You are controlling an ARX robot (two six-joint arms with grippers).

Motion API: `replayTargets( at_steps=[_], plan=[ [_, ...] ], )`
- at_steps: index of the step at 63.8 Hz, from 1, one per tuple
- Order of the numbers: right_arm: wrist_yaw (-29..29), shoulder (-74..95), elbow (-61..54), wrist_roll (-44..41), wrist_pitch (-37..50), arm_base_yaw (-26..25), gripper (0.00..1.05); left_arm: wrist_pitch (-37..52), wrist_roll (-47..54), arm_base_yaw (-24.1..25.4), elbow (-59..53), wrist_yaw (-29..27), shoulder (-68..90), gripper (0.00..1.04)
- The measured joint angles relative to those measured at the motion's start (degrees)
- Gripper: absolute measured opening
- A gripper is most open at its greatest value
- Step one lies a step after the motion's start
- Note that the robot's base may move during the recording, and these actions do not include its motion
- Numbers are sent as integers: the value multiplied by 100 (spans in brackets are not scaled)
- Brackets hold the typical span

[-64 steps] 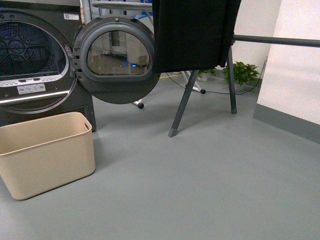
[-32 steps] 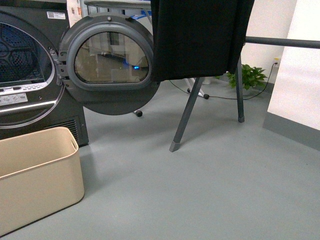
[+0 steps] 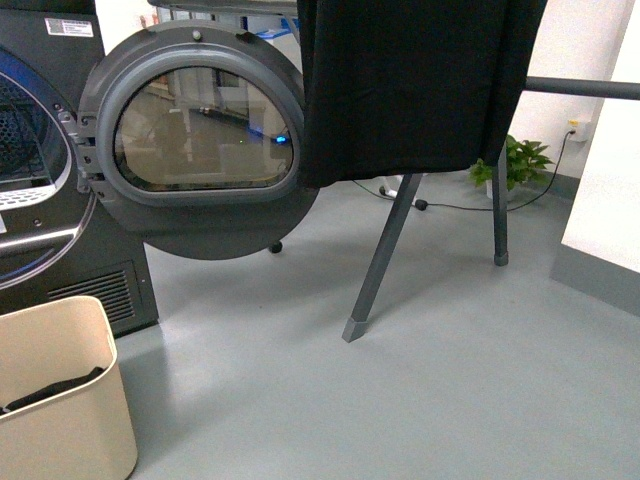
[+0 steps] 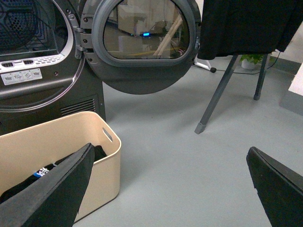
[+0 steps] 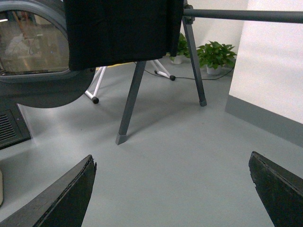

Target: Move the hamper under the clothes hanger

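The beige hamper (image 3: 55, 400) stands on the floor at the lower left of the front view, in front of the dryer, with dark clothes inside. It also shows in the left wrist view (image 4: 57, 156). The clothes hanger (image 3: 385, 250), dark grey with angled legs, stands further back with a black garment (image 3: 410, 85) draped over its bar (image 3: 585, 88). It shows in the left wrist view (image 4: 215, 94) and in the right wrist view (image 5: 130, 101) too. My left gripper (image 4: 170, 189) is open, one finger over the hamper's near side. My right gripper (image 5: 173, 194) is open above bare floor.
A dark grey dryer (image 3: 45, 190) stands at the left with its round door (image 3: 195, 135) swung open toward the hanger. A white wall corner (image 3: 605, 220) juts in at the right. A potted plant (image 3: 520, 160) and a cable lie by the back wall.
The front view has moved forward and rightward: the hamper has slid to the lower left corner, the dryer door and hanger legs look larger and nearer.
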Motion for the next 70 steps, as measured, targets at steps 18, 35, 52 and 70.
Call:
replayTargets(
  at_steps=[18, 35, 52, 70],
  plan=[
    [-11, 0, 0, 0, -4, 0, 97, 0, 0, 0, -2, 2, 4, 98],
    [-11, 4, 0, 0, -7, 0, 97, 0, 0, 0, 0, 2, -2, 98],
    [13, 0, 0, 0, -4, -2, 97, 0, 0, -2, 0, 22, 17, 98],
    [-20, 0, 2, 0, -2, 4, 97, 0, 0, -2, -2, -9, 7, 98]
  ],
)
